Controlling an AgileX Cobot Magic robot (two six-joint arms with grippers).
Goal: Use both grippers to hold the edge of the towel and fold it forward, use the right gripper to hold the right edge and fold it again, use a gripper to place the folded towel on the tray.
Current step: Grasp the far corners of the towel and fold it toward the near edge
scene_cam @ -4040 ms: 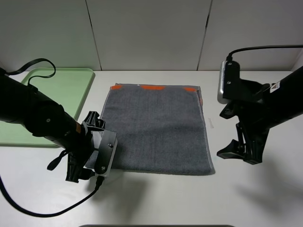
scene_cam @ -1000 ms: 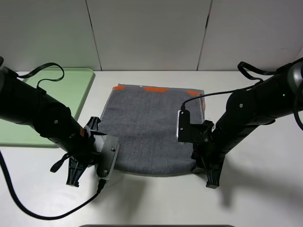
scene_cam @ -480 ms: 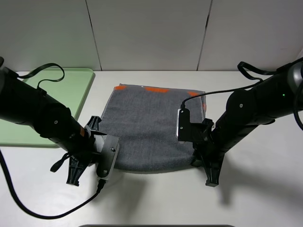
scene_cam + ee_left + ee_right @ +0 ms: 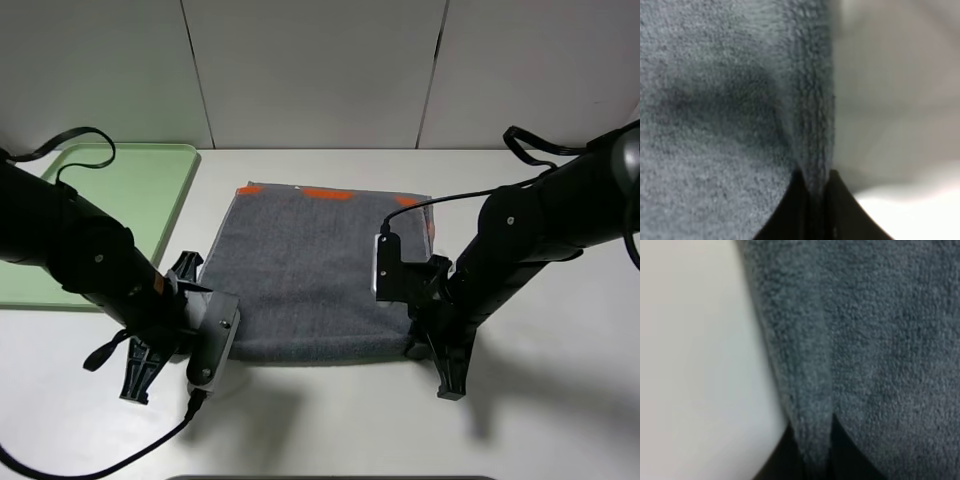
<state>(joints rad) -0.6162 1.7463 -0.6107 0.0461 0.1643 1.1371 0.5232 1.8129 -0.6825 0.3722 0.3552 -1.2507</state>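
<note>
**Both grippers pinch the towel's near edge; tray apart at upper left**

The pale green tray (image 4: 140, 185) sits at the upper left of the high view. Its floor shows plain green where the left arm and a loop of black cable (image 4: 75, 140) do not cover it. The towel (image 4: 310, 265) is not in it. It lies spread on the white table (image 4: 330, 420) at the centre of the frame, just right of the tray and not touching it, with its orange stripes (image 4: 325, 193) along the far side.

The left gripper (image 4: 222, 338) meets the towel at its lower left corner and the right gripper (image 4: 415, 340) at its lower right corner. In the left wrist view the black fingertips (image 4: 799, 205) are closed together on the hemmed edge of the towel (image 4: 815, 125). In the right wrist view the dark tips are likewise clamped on the grey hem (image 4: 807, 390), with pile to one side and white table to the other.
</note>
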